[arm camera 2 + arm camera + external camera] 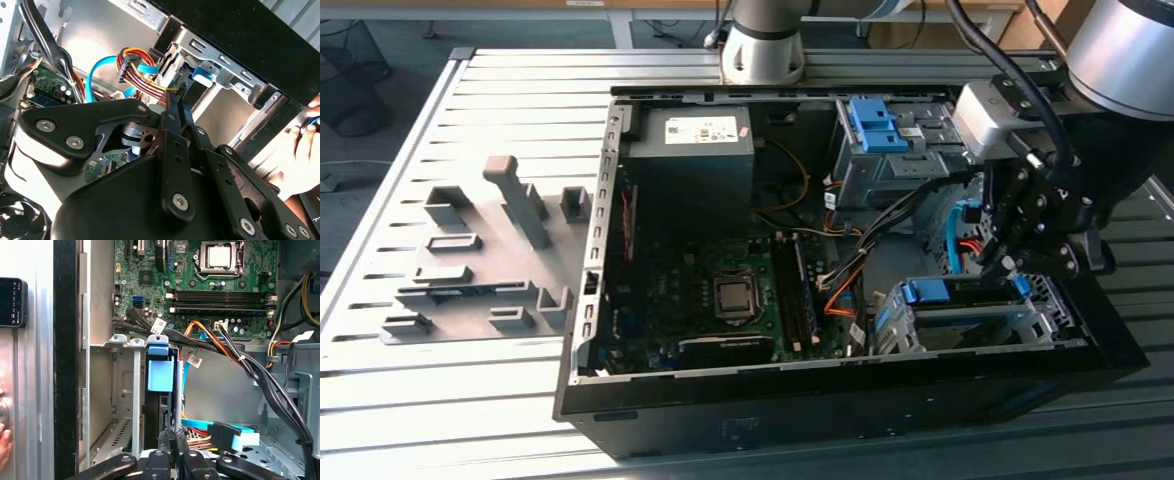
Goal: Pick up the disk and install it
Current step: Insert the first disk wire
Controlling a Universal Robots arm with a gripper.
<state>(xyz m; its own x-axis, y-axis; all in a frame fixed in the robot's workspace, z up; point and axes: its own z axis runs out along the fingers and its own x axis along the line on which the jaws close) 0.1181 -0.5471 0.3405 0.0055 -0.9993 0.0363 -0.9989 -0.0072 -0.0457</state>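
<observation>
I see my claw with its fingers pressed together, empty, just beside the disk. The disk sits upright in the drive cage of the open computer case on the surface.

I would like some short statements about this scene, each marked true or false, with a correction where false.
1. The gripper is above the drive cage inside the computer case. True.
2. The case's side panel is on. False: the case is open and the motherboard is visible.
3. A disk with a blue rail sits upright in the cage in the first wrist view. True.
4. The grey foam tray lies inside the case. False: it lies on the table, at the exterior view's left of the case.
</observation>
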